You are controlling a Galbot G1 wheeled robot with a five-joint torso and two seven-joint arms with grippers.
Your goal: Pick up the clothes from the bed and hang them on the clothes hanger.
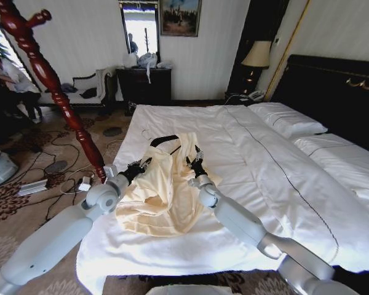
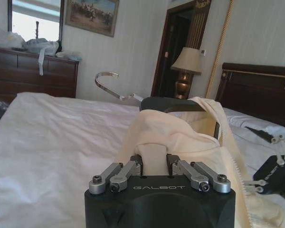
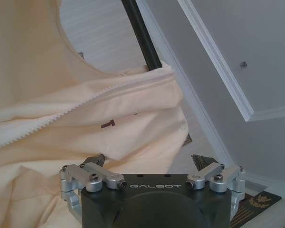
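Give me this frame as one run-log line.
left gripper: shut on cream garment | right gripper: open, at garment's zipper edge | black hanger: inside garment, hook free | bed: under garment

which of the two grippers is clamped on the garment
The left gripper: its jaws are closed on a fold of the thin cream long-sleeved garment. The right gripper has its jaws spread open beside the cloth near the black shoulder-shaped hanger.
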